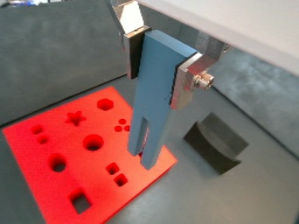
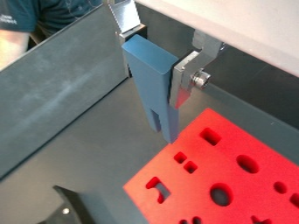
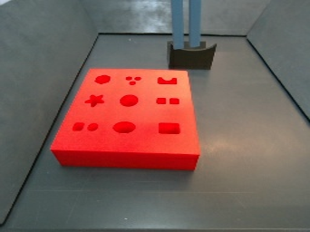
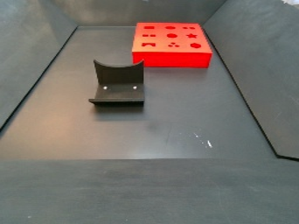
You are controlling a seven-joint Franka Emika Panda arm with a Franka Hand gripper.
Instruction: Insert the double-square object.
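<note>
Blue double-square object (image 1: 156, 92) clamped in tool (image 1: 160, 59), hanging above red board (image 1: 82, 162); fixture (image 1: 216, 142) partly hidden

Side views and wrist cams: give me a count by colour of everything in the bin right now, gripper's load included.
Red: 1, the board with cut-out holes
Blue: 1, the double-square object clamped in the gripper, above the board edge
Dark: 1, the fixture on the floor
Total: 3

No legible text, label, or number anywhere.
</note>
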